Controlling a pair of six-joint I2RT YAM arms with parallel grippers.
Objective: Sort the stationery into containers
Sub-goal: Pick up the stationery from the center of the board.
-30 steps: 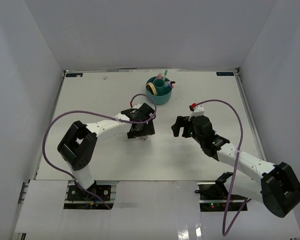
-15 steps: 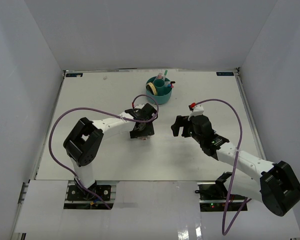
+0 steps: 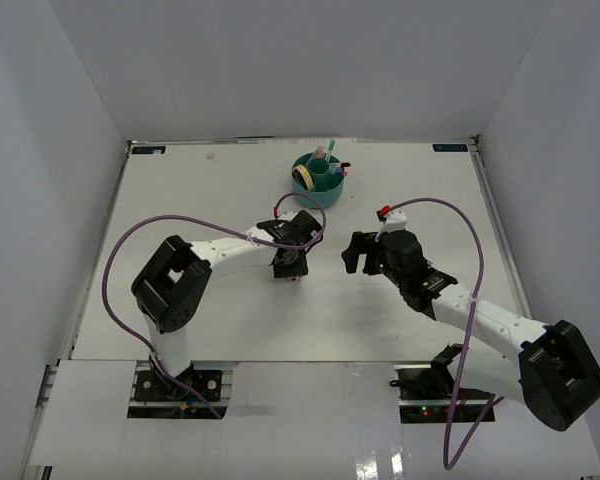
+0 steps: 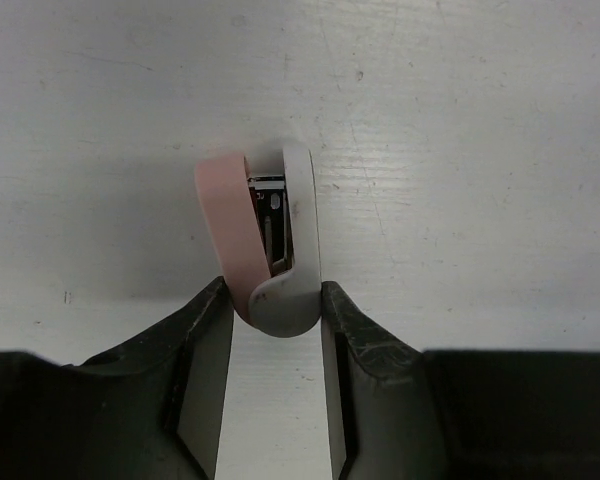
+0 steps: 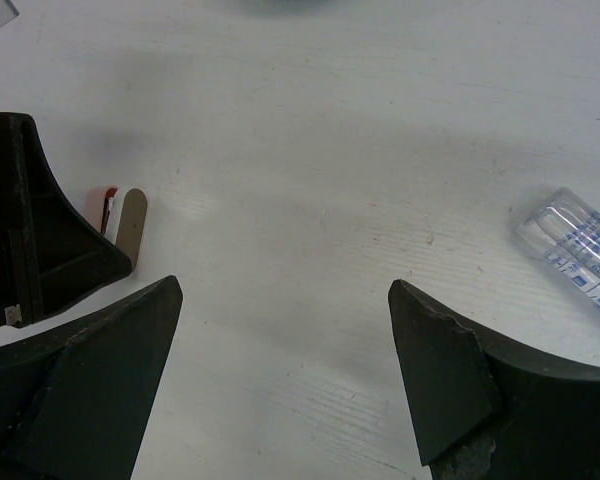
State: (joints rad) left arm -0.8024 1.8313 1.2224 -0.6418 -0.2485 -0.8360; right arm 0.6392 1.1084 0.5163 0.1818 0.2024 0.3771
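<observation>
At mid-table the left gripper (image 4: 273, 305) pinches the small pink-and-white stapler (image 4: 265, 230) by its end. I'd lift it straight and slowly toward the teal organizer (image 3: 317, 180). The right gripper (image 5: 280, 295) hangs spread.

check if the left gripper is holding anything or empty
Holding: the left gripper is shut on the pink-and-white stapler, its jaws pressing both sides.

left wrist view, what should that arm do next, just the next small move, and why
Probably lift and carry toward the teal organizer. The left gripper has both fingers pressed against the small pink and white stapler, so the grasp looks made, and the organizer stands apart, farther up the table.
</observation>
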